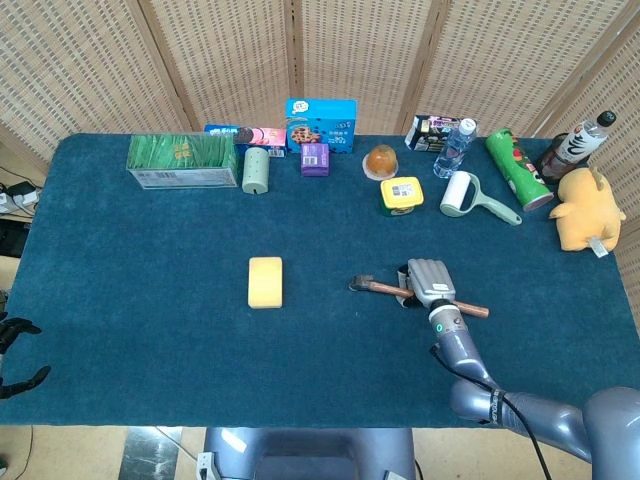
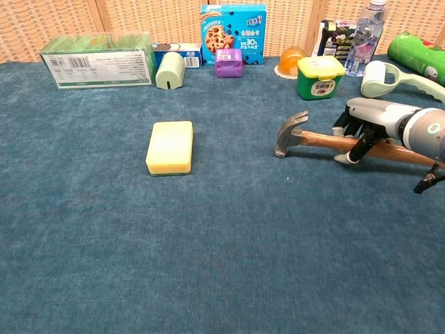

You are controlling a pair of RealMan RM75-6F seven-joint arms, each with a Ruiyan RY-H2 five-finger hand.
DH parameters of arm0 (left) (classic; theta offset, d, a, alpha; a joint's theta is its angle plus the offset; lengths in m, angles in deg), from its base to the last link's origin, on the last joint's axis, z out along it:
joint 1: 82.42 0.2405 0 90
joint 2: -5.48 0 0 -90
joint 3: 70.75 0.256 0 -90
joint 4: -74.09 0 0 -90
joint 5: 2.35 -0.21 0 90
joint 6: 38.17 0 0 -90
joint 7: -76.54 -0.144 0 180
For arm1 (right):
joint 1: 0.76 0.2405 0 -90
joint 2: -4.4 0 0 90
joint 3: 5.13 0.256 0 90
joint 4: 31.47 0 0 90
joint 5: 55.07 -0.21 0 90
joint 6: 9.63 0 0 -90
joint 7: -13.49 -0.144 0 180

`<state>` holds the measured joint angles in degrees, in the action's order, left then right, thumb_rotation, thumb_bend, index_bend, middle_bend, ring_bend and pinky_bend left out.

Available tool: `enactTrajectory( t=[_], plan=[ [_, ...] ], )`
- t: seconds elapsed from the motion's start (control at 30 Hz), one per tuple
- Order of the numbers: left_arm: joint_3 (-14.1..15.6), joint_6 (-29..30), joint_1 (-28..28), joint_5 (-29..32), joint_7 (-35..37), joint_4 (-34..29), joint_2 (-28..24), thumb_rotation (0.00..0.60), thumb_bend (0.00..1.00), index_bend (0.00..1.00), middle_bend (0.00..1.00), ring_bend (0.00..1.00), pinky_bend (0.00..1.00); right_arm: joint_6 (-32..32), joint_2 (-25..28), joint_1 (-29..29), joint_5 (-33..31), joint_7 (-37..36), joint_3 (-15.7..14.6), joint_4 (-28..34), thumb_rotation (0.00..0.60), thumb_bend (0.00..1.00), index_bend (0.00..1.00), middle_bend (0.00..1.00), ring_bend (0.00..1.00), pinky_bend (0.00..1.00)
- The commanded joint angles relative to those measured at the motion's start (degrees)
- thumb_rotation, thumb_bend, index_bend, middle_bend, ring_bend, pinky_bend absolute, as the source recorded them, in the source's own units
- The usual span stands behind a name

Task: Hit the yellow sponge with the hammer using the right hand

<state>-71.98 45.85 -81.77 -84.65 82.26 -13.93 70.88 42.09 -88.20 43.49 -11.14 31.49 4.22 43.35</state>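
The yellow sponge [image 1: 265,281] [image 2: 170,147] lies flat on the blue cloth, left of centre. The hammer [image 1: 380,288] [image 2: 292,133] lies well to the right of it, steel head pointing at the sponge and low over or on the cloth, wooden handle running right. My right hand [image 1: 428,281] [image 2: 368,124] grips the handle at its middle, fingers curled over it. A wide gap of cloth separates hammer head and sponge. My left hand shows only at the left edge of the head view.
Along the far edge stand a green box [image 1: 181,160], a cookie box [image 1: 321,124], a purple box [image 1: 314,158], a yellow-lidded tub [image 1: 401,195], a lint roller [image 1: 462,194], a water bottle [image 1: 452,148] and a plush toy [image 1: 585,208].
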Motion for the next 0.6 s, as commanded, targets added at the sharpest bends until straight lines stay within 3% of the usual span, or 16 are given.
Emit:
enactTrajectory(
  t=[0.03, 0.2, 0.6],
  plan=[
    [0.01, -0.03, -0.05, -0.05, -0.03, -0.02, 0.03, 0.600, 0.23, 0.35, 0.27, 0.12, 0.13, -0.42, 0.73, -0.74, 1.45, -1.19, -0.22, 0.36, 0.600, 0.39, 0.52, 0.62, 0.63, 0.56],
    [0.05, -0.01, -0.19, -0.29, -0.20, -0.12, 0.09, 0.600, 0.22, 0.36, 0.27, 0.12, 0.13, 0.11, 2.11, -2.16, 5.22, -4.48, 0.14, 1.77, 0.600, 0.40, 0.39, 0.48, 0.49, 0.48],
    [0.21, -0.14, -0.40, -0.51, -0.30, -0.16, 0.24, 0.600, 0.23, 0.36, 0.27, 0.12, 0.13, 1.40, 5.22, -4.63, 12.49, -9.80, 0.68, 4.95, 0.600, 0.40, 0.26, 0.38, 0.38, 0.38]
  ],
)
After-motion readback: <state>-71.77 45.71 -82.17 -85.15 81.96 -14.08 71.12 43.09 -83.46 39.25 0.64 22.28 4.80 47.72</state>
